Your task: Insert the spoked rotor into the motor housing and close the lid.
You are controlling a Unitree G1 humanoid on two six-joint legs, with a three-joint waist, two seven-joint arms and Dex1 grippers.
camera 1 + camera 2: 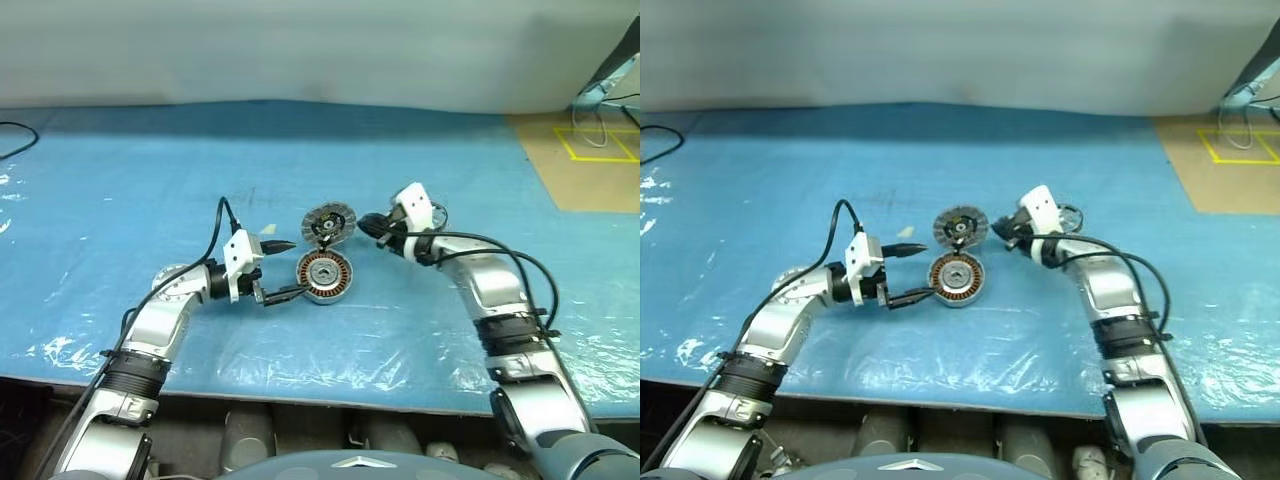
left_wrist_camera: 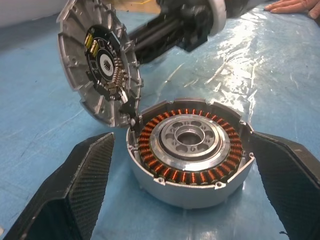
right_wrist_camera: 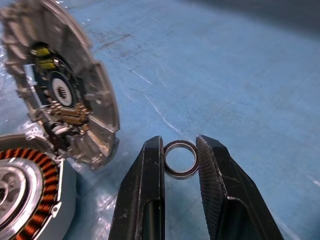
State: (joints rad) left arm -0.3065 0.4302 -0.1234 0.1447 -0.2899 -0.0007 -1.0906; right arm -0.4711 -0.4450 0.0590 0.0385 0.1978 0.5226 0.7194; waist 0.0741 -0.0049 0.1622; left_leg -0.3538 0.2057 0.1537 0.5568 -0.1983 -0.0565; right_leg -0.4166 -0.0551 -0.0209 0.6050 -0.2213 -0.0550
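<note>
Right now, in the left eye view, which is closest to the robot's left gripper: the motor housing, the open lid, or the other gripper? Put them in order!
From the left gripper:
1. Motor housing, right beside its fingertips.
2. Lid, standing open behind the housing.
3. Right gripper, beyond the lid, on the right.

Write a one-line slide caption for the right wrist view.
Right gripper shut on a small dark ring above the blue mat, beside the open lid.
</note>
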